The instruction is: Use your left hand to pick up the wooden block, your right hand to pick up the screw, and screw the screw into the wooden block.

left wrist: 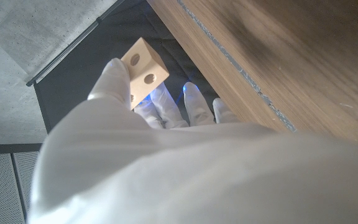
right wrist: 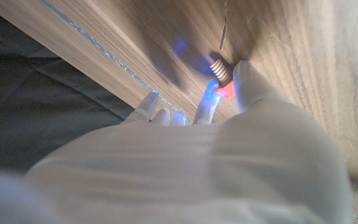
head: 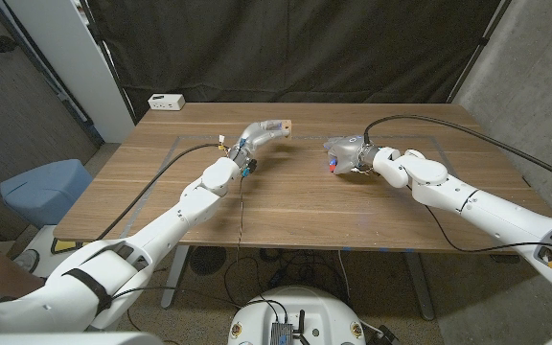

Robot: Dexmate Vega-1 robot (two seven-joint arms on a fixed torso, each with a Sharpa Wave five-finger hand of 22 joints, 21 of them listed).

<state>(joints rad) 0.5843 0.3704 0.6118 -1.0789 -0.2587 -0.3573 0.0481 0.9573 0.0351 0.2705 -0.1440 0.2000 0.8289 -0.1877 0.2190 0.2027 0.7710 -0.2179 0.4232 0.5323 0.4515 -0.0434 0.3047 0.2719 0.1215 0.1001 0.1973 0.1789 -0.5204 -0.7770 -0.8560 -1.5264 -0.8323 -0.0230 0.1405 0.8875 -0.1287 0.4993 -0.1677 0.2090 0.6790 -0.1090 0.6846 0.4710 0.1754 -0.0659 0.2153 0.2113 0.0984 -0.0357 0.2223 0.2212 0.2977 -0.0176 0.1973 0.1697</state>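
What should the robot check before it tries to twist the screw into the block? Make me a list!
1. Left hand holds the wooden block: ok.
2. Block lifted off the table: ok.
3. Holes in the block face visible and free: ok.
4. Right hand pinches the screw: not yet, threaded end sticks out past the fingers.
5. Screw lifted off the table: cannot tell.
6. Screw tip lined up with a hole: not ok, hands are apart.

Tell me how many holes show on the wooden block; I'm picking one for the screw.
3 holes, all on one face of the wooden block pinched by the left hand. Other faces are hidden and may have more.
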